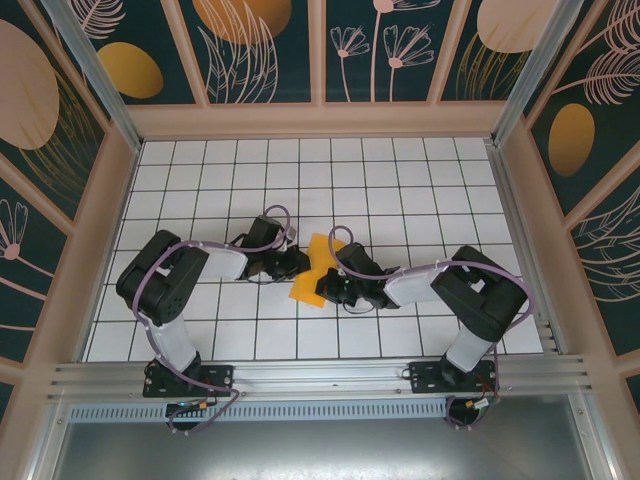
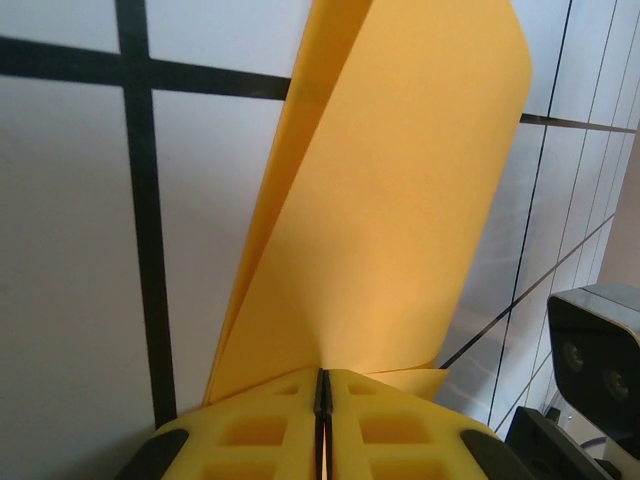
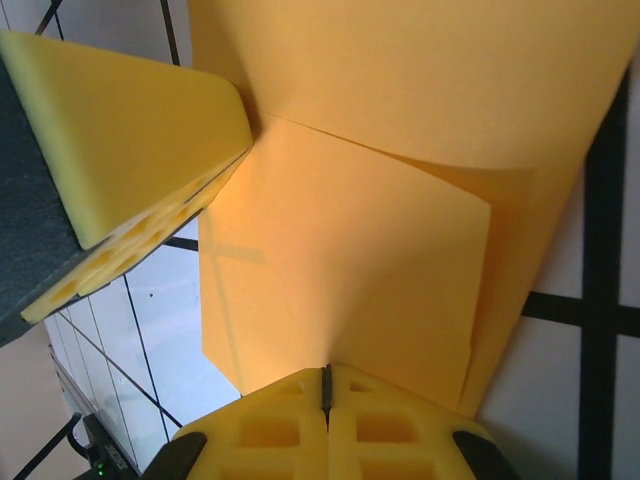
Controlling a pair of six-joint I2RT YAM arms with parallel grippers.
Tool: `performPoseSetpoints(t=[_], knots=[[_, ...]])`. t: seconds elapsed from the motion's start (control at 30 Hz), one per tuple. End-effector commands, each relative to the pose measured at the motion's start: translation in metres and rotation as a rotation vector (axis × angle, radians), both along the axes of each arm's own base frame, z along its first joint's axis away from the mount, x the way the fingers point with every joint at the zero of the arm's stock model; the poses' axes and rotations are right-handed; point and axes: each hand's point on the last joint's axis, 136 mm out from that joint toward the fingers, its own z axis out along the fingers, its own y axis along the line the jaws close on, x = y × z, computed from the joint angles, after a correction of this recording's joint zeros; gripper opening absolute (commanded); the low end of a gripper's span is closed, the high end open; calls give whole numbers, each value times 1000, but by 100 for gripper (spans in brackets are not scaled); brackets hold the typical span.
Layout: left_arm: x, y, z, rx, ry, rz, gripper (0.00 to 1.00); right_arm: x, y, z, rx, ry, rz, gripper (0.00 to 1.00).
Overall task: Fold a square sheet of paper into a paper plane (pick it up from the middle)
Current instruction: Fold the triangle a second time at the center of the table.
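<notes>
Top external: paper plane in left gripper and right gripper

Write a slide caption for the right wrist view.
Right gripper, at bottom, and left gripper, upper left, both shut on the folded orange-yellow paper, grid table behind.

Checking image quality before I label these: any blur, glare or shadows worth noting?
Top external: even light, sharp, soft shadows on the table. Left wrist: paper evenly lit, no glare; grid lines slightly soft. Right wrist: faint shadow line across the paper.
</notes>
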Motion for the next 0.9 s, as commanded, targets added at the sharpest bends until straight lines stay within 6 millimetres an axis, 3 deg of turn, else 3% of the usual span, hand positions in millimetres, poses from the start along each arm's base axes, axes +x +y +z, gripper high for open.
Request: performPoseSetpoints(t=[0.0,0.2,0.37,0.5,0.6,0.73,0.87], knots=[[21,28,-22,125,-27,63,12,-36,-38,-47,-174,133,38,0],[33,39,-13,141,-51,83,13,-34,-36,-44,-163,122,43,0],[39,38,12,128,-104,79,15,-26,-25,-34,-135,85,59,0],[34,26,52,5,-168,54,17,-9,-9,-11,-87,8,65,0],[25,17,71,-69,-198,12,17,8,1,16,-40,-72,44,3],[8,0,67,-97,-175,-69,17,21,0,46,20,-138,-18,15],[3,-5,50,-61,-145,-84,16,22,-24,45,-2,-117,-125,33]])
